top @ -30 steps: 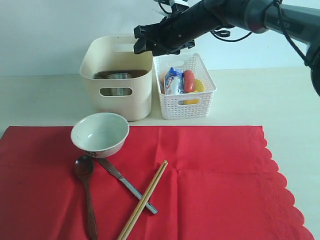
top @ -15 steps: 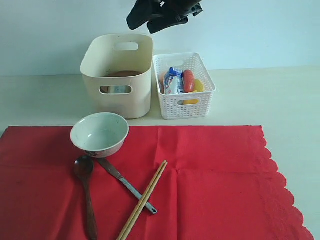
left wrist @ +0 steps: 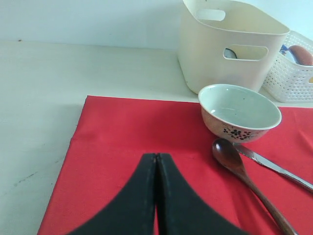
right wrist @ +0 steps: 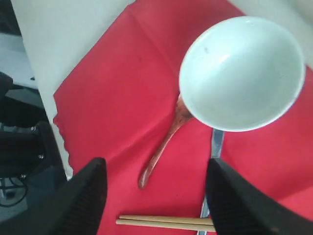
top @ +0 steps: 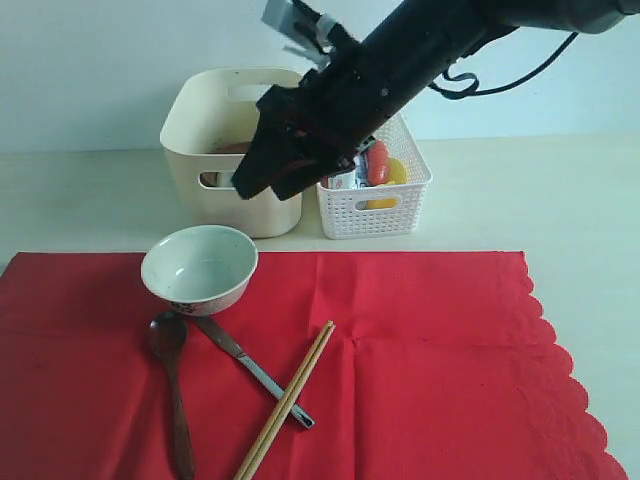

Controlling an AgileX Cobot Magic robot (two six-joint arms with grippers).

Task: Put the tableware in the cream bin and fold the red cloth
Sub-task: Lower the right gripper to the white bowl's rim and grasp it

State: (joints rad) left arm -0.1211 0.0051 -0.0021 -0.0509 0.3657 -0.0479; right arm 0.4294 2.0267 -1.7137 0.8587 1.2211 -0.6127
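Movement is noted on the right side only. The right gripper (top: pixel 268 185) stood over the bin (top: pixel 185 200) a second ago, then rose clear above it. It has now swung down in front of the bin and hangs just behind and above the bowl (top: pixel 199 268). Its fingers stand well apart with nothing between them, and its wrist view looks straight down into the bowl. The bowl sits by the rear edge of the cloth (top: pixel 430 350), toward the rear left corner, and has not moved. The spoon (top: pixel 172 385), knife (top: pixel 250 368) and chopsticks (top: pixel 288 398) lie in front of it as before, the chopsticks crossing the knife. A cup (left wrist: pixel 230 53) shows through the bin's handle cut-out. A brown shape inside may be the plate, but the arm covers most of the opening. The left gripper (left wrist: pixel 156 157) is pressed together and empty, hanging over the left part of the cloth. Judgement: one delivery to the bin looks finished and the bowl is the next pick. Four items remain on the cloth, so folding cannot begin yet.
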